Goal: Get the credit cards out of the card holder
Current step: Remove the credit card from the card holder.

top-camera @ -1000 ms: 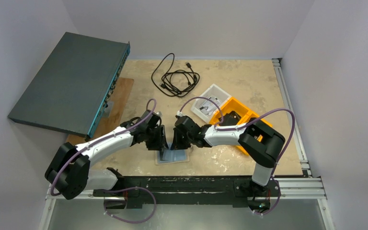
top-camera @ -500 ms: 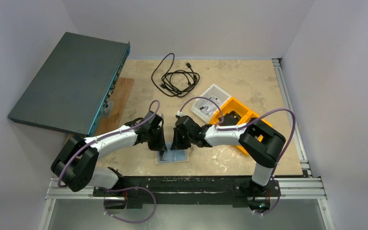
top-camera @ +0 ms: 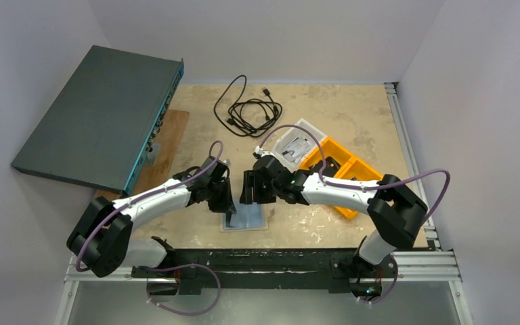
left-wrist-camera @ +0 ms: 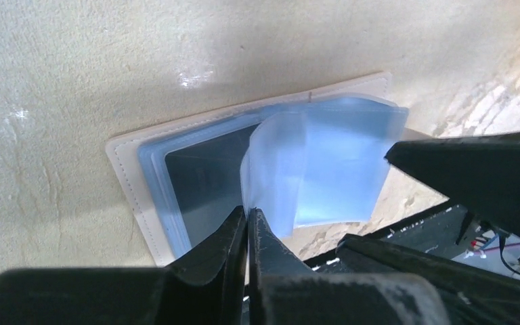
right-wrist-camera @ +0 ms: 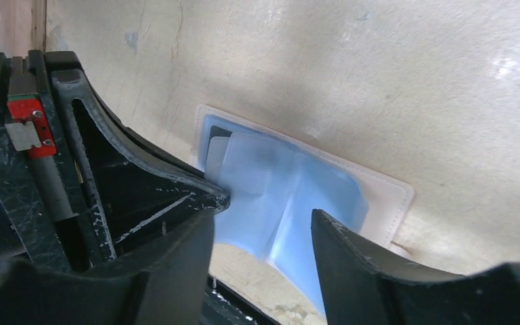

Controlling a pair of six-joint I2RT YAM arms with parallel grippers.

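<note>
while left gripper (left-wrist-camera: 247, 217) pinches card holder (left-wrist-camera: 196, 172) sleeve, right gripper (right-wrist-camera: 267, 210) gapes (orange bin (top-camera: 352, 169) near).

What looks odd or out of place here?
The big grey box at far left leans tilted, not flat. The card holder lies open, one blue sleeve bent upward, pinched in the left tool.

Plain pale grey walls (top-camera: 277, 34) close in on three sides, soft even light on the mottled beige tabletop (top-camera: 352, 115), silver aluminium rails (top-camera: 403, 135) along its right edge.
</note>
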